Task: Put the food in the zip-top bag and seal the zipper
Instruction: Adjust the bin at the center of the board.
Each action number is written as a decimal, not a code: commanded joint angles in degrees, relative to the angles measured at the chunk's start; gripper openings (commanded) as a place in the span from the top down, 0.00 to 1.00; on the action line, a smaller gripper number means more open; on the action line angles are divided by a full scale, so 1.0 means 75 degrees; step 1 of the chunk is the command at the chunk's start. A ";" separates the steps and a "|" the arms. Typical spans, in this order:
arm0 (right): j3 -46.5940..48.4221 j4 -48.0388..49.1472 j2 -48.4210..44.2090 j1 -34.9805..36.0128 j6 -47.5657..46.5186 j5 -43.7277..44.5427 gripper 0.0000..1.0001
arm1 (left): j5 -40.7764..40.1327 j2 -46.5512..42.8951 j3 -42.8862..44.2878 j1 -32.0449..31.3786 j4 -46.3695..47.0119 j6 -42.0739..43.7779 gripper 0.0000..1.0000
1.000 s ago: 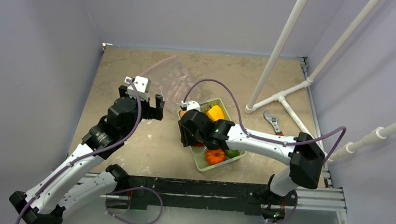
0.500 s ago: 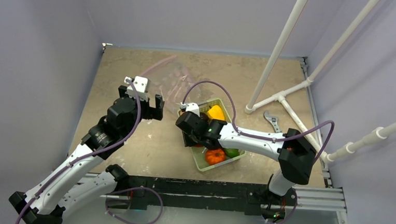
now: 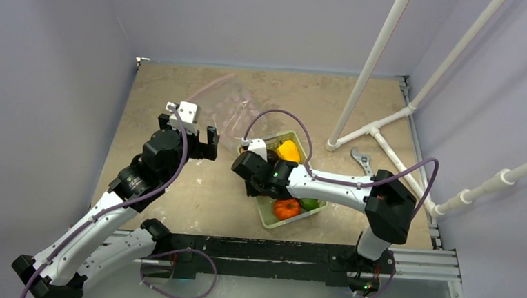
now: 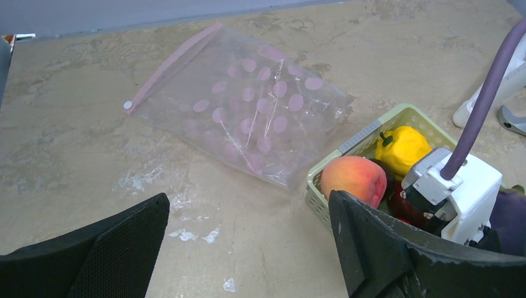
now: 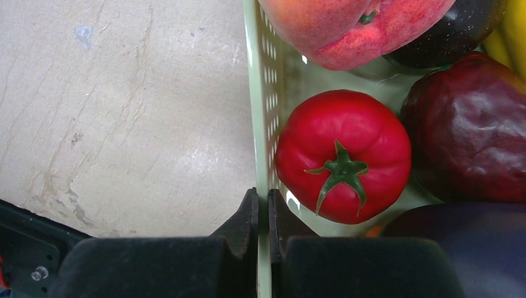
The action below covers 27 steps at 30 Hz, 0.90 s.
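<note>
The right pincer is pinching the basket wall beside the tomato at frame centre, and should, I judge, be sliding it gently away from the zip-top bag at upper left, while the left pincer is hanging open.

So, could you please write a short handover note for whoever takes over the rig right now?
Left gripper: open, empty, above the table on the near side of the zip-top bag.
Right gripper: shut on the side wall of the green basket.
Bag: flat on the table, no food inside; cannot tell if the zipper is open.
Food: peach, tomato, yellow pepper and pumpkin all in the basket.
Done: nothing bagged.
Left: load every piece, seal the zipper.
</note>
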 commanded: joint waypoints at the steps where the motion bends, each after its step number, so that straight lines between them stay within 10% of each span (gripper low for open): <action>1: -0.0051 -0.0629 -0.0270 -0.0005 0.0545 0.0426 1.00 | 0.0103 -0.0018 0.0229 -0.0017 0.0188 -0.0087 0.01; 14: -0.0874 -0.0990 -0.0965 -0.0074 0.1187 0.0586 1.00 | 0.0150 0.0005 0.0225 -0.0020 0.0202 -0.0092 0.01; 27: 0.1225 -0.1560 -0.0822 -0.0113 0.0853 0.1391 0.53 | -0.0428 0.0005 0.0252 -0.0006 0.0091 -0.0155 0.01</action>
